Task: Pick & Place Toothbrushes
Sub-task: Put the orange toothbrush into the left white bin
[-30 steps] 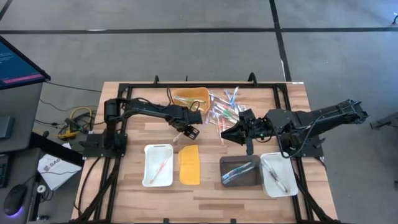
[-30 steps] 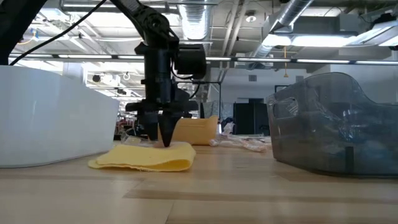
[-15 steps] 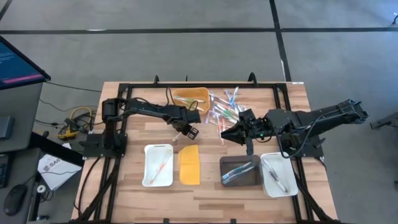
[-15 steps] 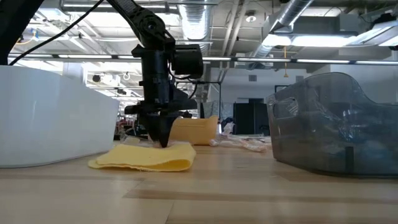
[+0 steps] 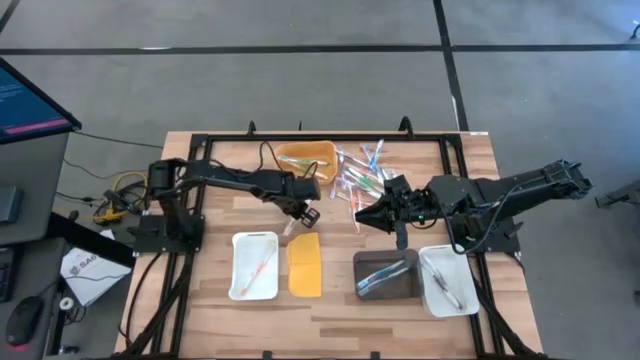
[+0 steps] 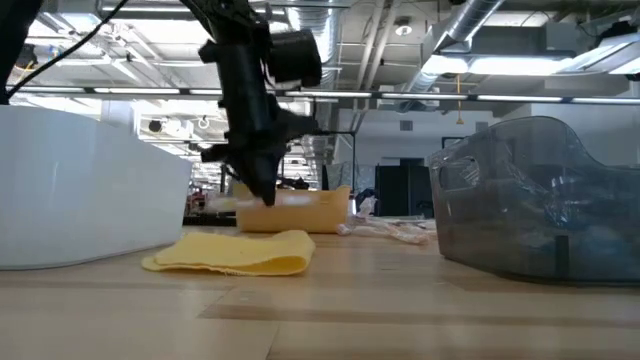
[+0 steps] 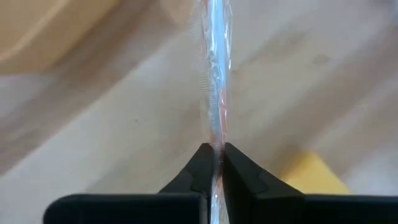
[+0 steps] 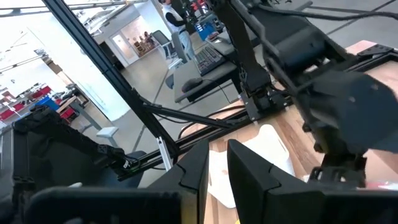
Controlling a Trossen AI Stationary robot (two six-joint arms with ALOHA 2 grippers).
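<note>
we see the left gripper (image 5: 305, 214) above bare table just behind the folded yellow-orange cloth, jaws pinched on one thin toothbrush in a clear wrapper (image 7: 215, 93). the loose pile of pink, green, blue and clear plastic toothbrushes (image 5: 360, 172) lies beyond the cloth, beside the orange bin (image 5: 306, 158). the right gripper (image 5: 368, 216) hovers near that pile with its fingers (image 8: 193, 168) narrowly apart; we cannot tell whether they hold anything. a white tray (image 5: 254, 265) sits just beside the cloth.

Two white trays (image 5: 254, 266), one grey bin (image 5: 387, 276), one yellow folded cloth
</note>
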